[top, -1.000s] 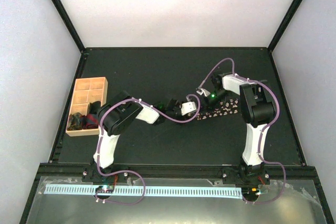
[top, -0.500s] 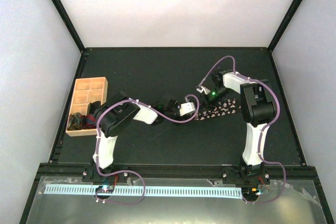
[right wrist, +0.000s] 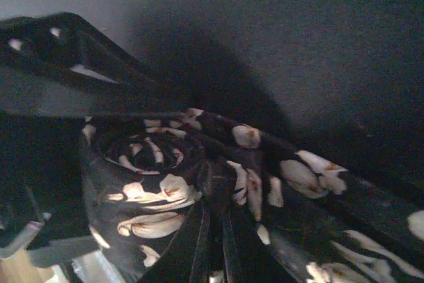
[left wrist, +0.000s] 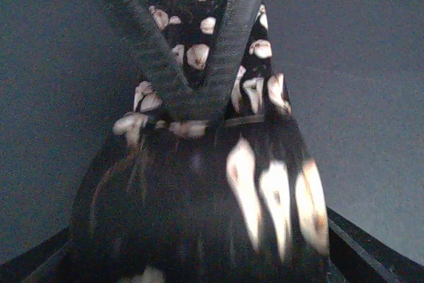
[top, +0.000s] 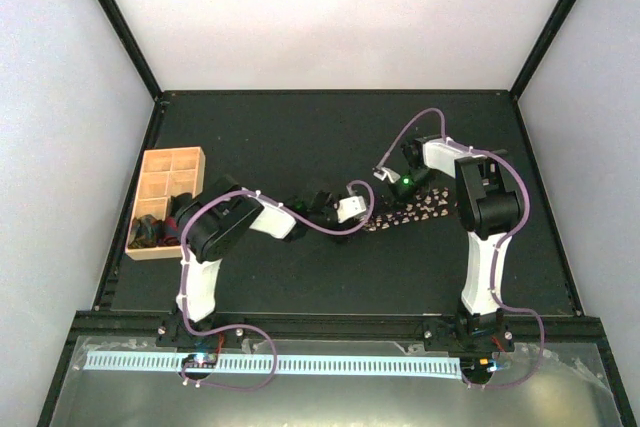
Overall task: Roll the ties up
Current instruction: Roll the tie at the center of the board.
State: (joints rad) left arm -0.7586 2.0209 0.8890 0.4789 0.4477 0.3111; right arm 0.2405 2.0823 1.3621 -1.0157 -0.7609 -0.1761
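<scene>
Black tabletop (top: 300, 137); we've got R gripper clamped on the tie (left wrist: 197, 54), L gripper pinching its rolled end between fingers.

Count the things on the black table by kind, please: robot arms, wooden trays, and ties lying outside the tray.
Robot arms: 2, left arm and right arm
wooden tray: 1
tie outside the tray: 1
Total: 4

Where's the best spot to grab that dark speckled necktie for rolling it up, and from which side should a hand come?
Probably the rolled end of the dark, pale-speckled fabric necktie, pinched across the coil from the left, opposite the tail. It is the only thick, raised part; the unrolled tail lies flat on the black table, leaving little to get under.
</scene>
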